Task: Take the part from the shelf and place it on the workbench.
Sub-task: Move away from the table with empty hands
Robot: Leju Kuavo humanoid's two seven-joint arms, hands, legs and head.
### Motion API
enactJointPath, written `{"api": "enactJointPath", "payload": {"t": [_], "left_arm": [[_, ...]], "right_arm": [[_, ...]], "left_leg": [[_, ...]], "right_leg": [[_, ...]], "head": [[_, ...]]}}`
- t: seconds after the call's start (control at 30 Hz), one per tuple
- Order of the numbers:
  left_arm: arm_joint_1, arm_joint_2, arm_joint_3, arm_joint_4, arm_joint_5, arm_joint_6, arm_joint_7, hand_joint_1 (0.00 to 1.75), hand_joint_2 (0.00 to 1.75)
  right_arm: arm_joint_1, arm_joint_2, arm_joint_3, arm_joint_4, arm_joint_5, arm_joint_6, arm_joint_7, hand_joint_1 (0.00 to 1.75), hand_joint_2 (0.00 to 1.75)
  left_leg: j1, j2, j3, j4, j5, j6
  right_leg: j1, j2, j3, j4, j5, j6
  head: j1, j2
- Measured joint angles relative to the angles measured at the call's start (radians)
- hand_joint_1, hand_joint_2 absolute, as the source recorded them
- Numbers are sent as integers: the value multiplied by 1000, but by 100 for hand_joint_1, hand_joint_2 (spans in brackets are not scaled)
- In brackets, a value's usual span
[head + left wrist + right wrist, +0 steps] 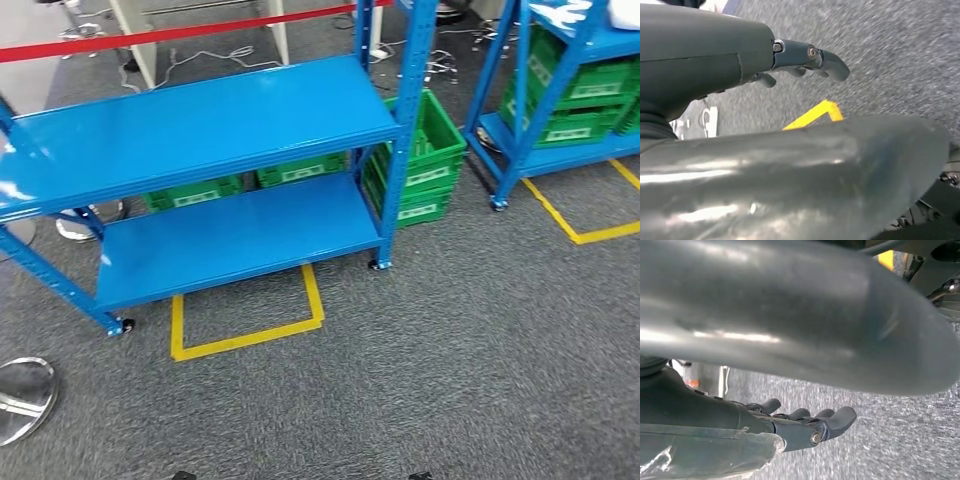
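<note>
Looking at this from the head view, the robot is standing on grey carpet facing the racks, and both arms seem to hang at its sides. That makes sense if it's walking or lining itself up and has nothing to carry yet.

Left hand (806, 62): fingers stretched out nearly straight over the carpet, holding nothing. Right hand (810, 422): same deal, fingers extended and a bit apart, nothing in them. Both wrist views point down at the floor, so I'd guess neither arm has started a reach.

Nearest thing on the floor is a yellow tape outline (245, 325), probably a parking mark for the rack. Right behind it sits the blue shelf (204, 125), 2 bare levels. Behind it and to its right are green crates (423, 160), likely stock bins. Further right is a second blue rack (558, 100) with more green crates on it.

The part itself? Can't spot it on either level here, and no worktop in sight either. My guess: still early, robot needs to find it.
</note>
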Motion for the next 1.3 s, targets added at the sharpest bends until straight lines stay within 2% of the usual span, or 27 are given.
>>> {"api": "enactJointPath", "payload": {"t": [0.03,0.07,0.1,0.13,0.2,0.23,0.27,0.3,0.37,0.43,0.47,0.5,0.53,0.57,0.6,0.67,0.73,0.8,0.87,0.93,1.0,1.03,1.07,1.1,1.17,1.23,1.3], "left_arm": [[2,0,3,0,0,0,1,0,0],[4,0,4,0,0,-1,2,0,0],[5,0,6,0,0,-1,3,0,0],[4,0,7,0,-1,-1,4,0,0],[-1,-1,7,0,-3,-1,4,0,0],[-2,-1,8,0,-4,-2,3,0,0],[-1,-1,8,0,-5,-2,3,0,0],[2,-1,8,0,-7,-1,2,0,0],[4,-1,9,0,-10,-1,2,0,0],[1,0,9,0,-12,-1,1,0,0],[-1,0,9,0,-12,-1,1,0,0],[-1,0,9,0,-13,-1,1,0,0],[0,-1,9,0,-13,-1,1,0,0],[2,-1,9,0,-13,-2,1,0,0],[3,-1,9,0,-13,-2,1,0,0],[2,-1,9,0,-14,-2,1,0,0],[0,0,9,0,-17,-1,0,0,0],[2,1,11,0,-21,-1,-1,0,0],[5,2,14,0,-23,-1,-3,0,0],[1,0,15,0,-24,-1,-5,0,0],[-3,-1,15,0,-26,-1,-6,0,0],[-3,-2,15,0,-27,-1,-6,0,0],[-1,-1,16,0,-27,-1,-6,0,0],[0,-1,16,0,-27,-1,-6,0,0],[-1,0,17,0,-27,-1,-6,0,0],[-3,0,21,0,-28,-1,-6,0,0],[-3,-1,26,0,-28,-1,-6,0,0]], "right_arm": [[0,0,1,0,0,0,2,0,0],[-1,0,1,0,0,0,3,0,0],[-2,0,2,0,0,0,4,0,0],[-3,0,2,0,0,0,4,0,0],[-3,1,3,0,0,0,5,0,0],[-4,1,3,0,0,0,6,0,0],[-5,1,3,0,0,0,6,0,0],[-8,1,4,0,0,0,7,0,0],[-10,1,7,0,1,0,8,0,0],[-7,1,9,0,2,0,8,0,0],[-4,1,9,0,3,0,8,0,0],[-3,1,9,0,3,0,9,0,0],[-2,1,10,0,4,0,9,0,0],[-1,1,10,0,4,0,9,0,0],[-2,1,10,0,5,0,9,0,0],[-3,1,10,0,6,0,8,0,0],[-4,1,11,0,4,-2,5,0,0],[-4,1,12,0,-4,-11,-3,0,0],[-6,2,11,0,-10,-20,-12,0,0],[-6,2,12,0,-10,-25,-17,0,0],[-3,2,12,0,-10,-27,-17,0,0],[-2,2,12,0,-9,-28,-17,0,0],[-2,1,12,0,-9,-28,-17,0,0],[-3,1,12,0,-9,-29,-17,0,0],[-6,1,12,0,-9,-31,-17,0,0],[-6,1,12,0,-9,-32,-17,0,0],[-6,1,12,0,-9,-32,-15,0,0]], "left_leg": [[0,3,-2,6,9,1],[0,7,16,-24,33,3],[-2,20,49,-82,66,6],[-5,45,86,-148,93,10],[-10,81,133,-236,116,19],[-13,84,139,-252,114,24],[-13,72,139,-256,113,30],[-11,61,140,-259,115,36],[-5,39,143,-265,119,46],[-1,14,143,-267,121,53],[-1,0,142,-267,121,56],[-1,-14,143,-267,121,56],[-1,-29,144,-267,121,56],[0,-44,145,-267,121,55],[1,-59,147,-266,121,53],[0,-87,144,-262,120,43],[1,-112,134,-259,124,29],[5,-127,127,-260,128,15],[2,-88,112,-232,110,6],[-2,-23,63,-129,52,0],[-1,0,4,-7,2,-3],[-1,3,-7,17,1,-3],[-1,3,2,4,20,-1],[-1,3,28,-42,49,2],[-4,5,104,-175,101,13],[-7,7,147,-254,116,21],[-7,6,150,-265,115,21]], "right_leg": [[1,-15,1,0,-1,0],[1,-28,2,0,-3,0],[2,-40,5,0,-5,2],[5,-51,8,1,-9,6],[12,-72,10,1,-17,16],[15,-83,14,-1,-19,21],[16,-94,19,-4,-21,26],[15,-93,25,-6,-23,32],[10,-49,14,29,-49,43],[6,6,-42,148,-110,50],[6,15,-77,218,-137,52],[6,19,-106,269,-150,53],[6,21,-119,284,-141,53],[5,23,-114,261,-113,52],[3,31,-94,206,-73,51],[-6,87,-43,78,-10,49],[-11,127,-21,17,5,42],[-9,112,-19,12,5,27],[-9,91,-16,8,10,13],[-6,69,-14,4,12,4],[-1,47,-15,4,11,0],[1,39,-15,4,11,-1],[1,33,-15,4,10,-1],[2,30,-14,4,10,-1],[5,27,-13,6,8,4],[10,24,-14,7,5,11],[12,23,-16,4,5,10]], "head": [[0,0],[0,0],[0,0],[-1,0],[-2,0],[-1,0],[-1,0],[1,0],[5,0],[11,0],[13,0],[14,0],[14,0],[14,0],[14,0],[16,0],[17,0],[16,0],[11,0],[1,0],[-2,0],[-2,0],[-2,0],[-2,0],[-2,0],[-1,0],[0,0]]}}
